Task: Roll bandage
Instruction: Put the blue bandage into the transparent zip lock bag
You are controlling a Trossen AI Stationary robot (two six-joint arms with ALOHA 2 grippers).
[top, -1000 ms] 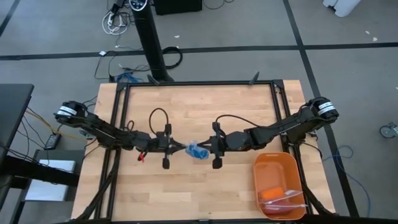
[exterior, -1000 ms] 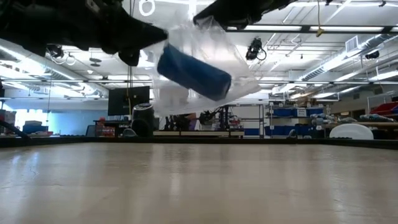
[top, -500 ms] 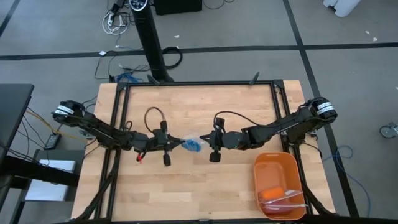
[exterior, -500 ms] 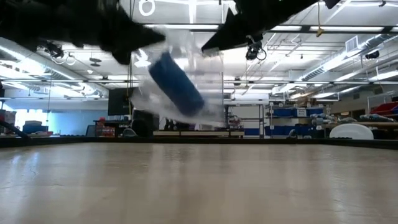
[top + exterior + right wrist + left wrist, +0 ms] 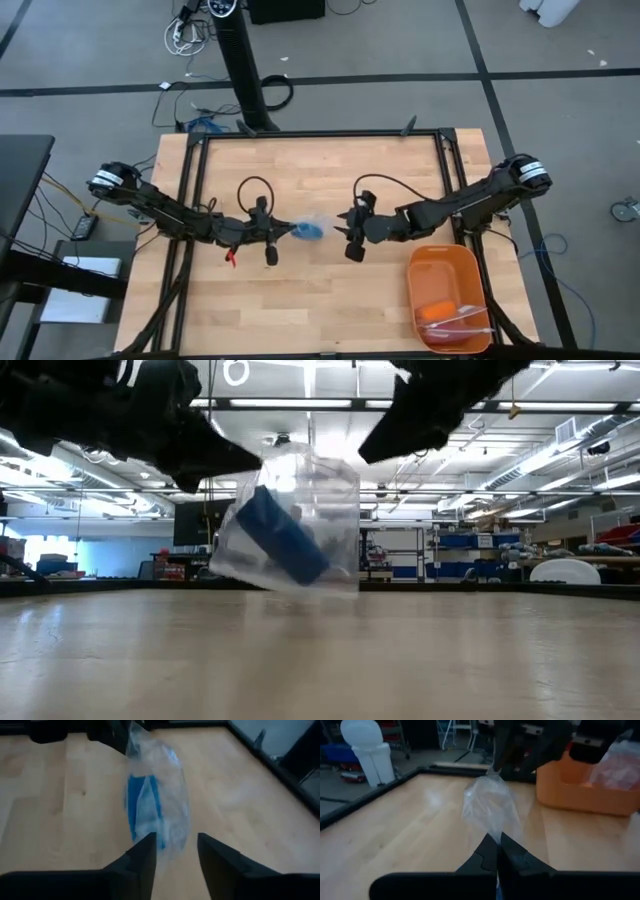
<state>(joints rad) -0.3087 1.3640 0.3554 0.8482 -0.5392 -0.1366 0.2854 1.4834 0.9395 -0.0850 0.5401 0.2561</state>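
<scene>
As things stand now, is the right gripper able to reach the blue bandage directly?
Probably not. The bandage sits inside the clear plastic bag, which the left gripper pinches shut. The open right gripper is apart from the bag, so it would meet plastic first.

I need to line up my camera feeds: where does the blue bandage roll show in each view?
High view: the bandage lies at table centre, between the two grippers.
Low view: bandage left of centre, tilted, low over the table.
Left wrist view: only a sliver shows, bottom centre, between the fingers.
Right wrist view: bandage upper centre.
Shared landmark: the clear plastic bag around it, pinched by the left gripper.
</scene>
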